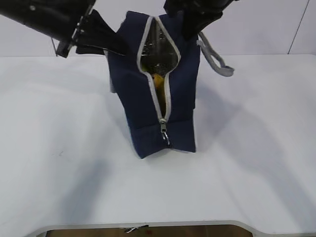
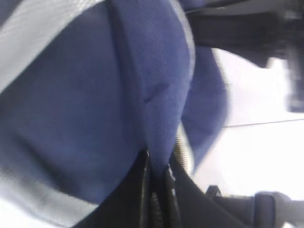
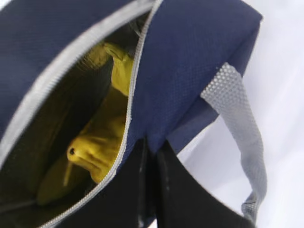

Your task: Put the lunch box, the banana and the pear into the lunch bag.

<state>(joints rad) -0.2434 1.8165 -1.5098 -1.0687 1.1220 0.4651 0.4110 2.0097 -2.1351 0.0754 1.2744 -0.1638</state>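
Both grippers pinched on lunch bag fabric — left gripper on one top edge, right gripper on the other. Banana inside, long axis along the zipper opening — directly beside the right fingers. Pear partly seen beside the banana's tip, lunch box unseen.

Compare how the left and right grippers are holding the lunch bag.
The left gripper pinches the lunch bag at its left top edge; the right gripper pinches the right top edge, beside the grey handle. The right wrist view and the exterior high view show the banana inside. Both are shut on navy fabric.
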